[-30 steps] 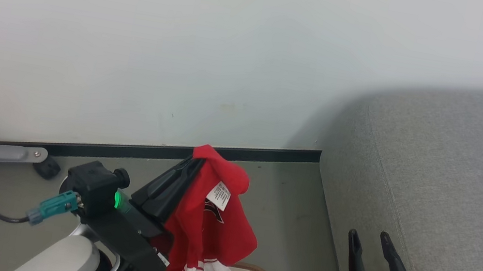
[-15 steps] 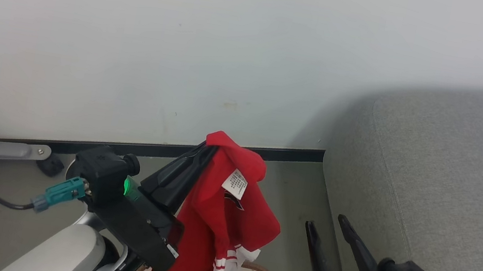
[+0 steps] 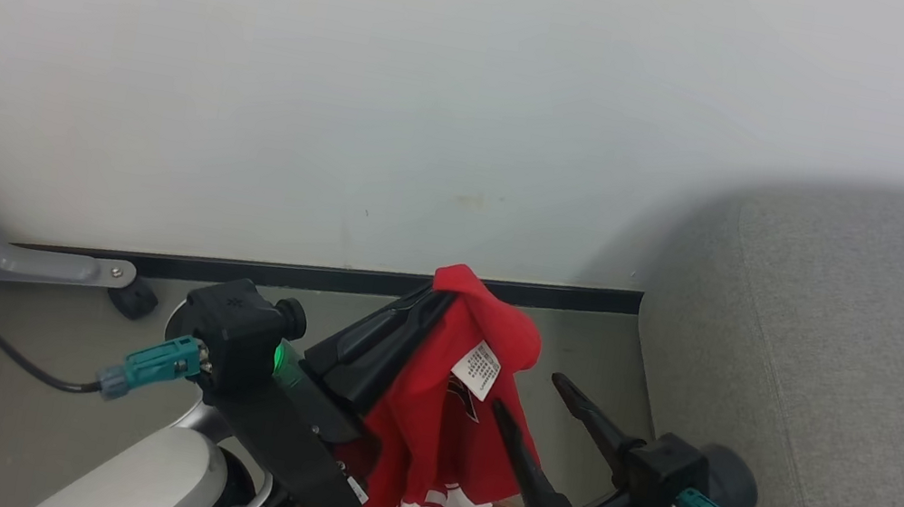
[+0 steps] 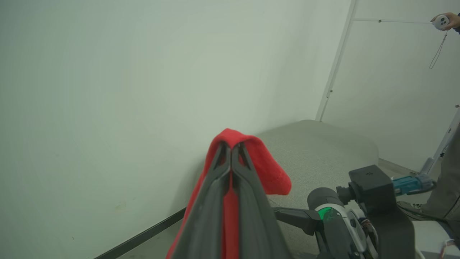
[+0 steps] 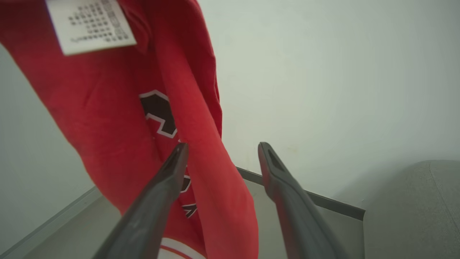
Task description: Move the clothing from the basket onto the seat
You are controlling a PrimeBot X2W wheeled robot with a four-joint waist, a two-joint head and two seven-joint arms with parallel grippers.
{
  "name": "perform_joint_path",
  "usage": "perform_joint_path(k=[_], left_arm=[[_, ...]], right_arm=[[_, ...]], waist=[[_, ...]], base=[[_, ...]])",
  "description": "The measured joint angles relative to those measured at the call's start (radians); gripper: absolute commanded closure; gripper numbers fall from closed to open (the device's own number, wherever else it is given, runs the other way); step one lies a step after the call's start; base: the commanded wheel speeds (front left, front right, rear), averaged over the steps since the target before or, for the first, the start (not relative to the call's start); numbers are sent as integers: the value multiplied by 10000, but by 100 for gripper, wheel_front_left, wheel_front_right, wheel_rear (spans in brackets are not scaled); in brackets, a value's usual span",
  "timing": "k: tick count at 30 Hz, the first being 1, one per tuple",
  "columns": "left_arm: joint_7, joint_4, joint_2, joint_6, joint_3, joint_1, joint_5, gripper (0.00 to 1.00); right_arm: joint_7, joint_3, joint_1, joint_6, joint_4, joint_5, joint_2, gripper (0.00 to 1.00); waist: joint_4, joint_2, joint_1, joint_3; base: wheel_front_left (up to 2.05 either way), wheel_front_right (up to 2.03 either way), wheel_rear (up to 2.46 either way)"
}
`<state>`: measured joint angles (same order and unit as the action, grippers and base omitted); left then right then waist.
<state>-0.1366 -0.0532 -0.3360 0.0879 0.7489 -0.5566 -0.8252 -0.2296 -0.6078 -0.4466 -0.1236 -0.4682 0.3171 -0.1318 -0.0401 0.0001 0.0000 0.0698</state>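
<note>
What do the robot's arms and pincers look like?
Both forearms are pale grey, rounded shells. The left pincer and right pincer have two long, tapered dark fingers each. Each wrist carries a black box, a teal plug with black cable, and a green light.

The head camera looks forward and down from above both arms at the corner where the pale wall [image 3: 443, 87] meets the floor [image 3: 72, 328], with the grey seat [image 3: 857, 358] on its right. The left wrist camera points along the left gripper [image 4: 231, 146], roughly level and close on the red garment [image 4: 267, 172], toward that same wall and seat. The right wrist camera looks roughly level along the right gripper [image 5: 222, 145], very near the garment, again sharing the wall and the seat corner.
</note>
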Motion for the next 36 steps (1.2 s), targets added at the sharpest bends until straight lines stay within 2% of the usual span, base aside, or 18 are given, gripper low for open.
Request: perform_joint_path(k=[7,18,19,20,21,26,36], left_arm=[[209,232,52,-2,111,-94,-10,100],[474,619,63,0,276,-95,-161,100],[483,637,63,-2,286,-95,-207,100],[485,654,58,-2,288,-95,-217,100],[497,681,56,-2,288,-95,-217,100],[525,709,-107,-92,209,-86,-276,100],[527,453,-345,-272,-19,183,-449,100]], right_arm=[[79,-1306,-963,0,-594,121,10,0],[82,-2499,-2062,-2,-2061,878,71,0],[82,-2587,-2109,-2,-2192,940,86,26],[81,-2663,-2147,-2,-2288,1028,104,68],[77,-2698,-2185,-2,-2372,1143,128,100],[-10,-2815,-2349,-10,-2755,1584,282,100],[-182,-2355,-2409,-12,-2869,2568,259,100]], waist=[[293,0,0,29],[759,0,0,116],[799,0,1,123],[839,0,0,129],[877,0,0,137],[973,0,0,160],[877,0,0,110]], base=[[0,0,0],[0,0,0],[0,0,0],[0,0,0],[0,0,0],[0,0,0],[0,0,0]])
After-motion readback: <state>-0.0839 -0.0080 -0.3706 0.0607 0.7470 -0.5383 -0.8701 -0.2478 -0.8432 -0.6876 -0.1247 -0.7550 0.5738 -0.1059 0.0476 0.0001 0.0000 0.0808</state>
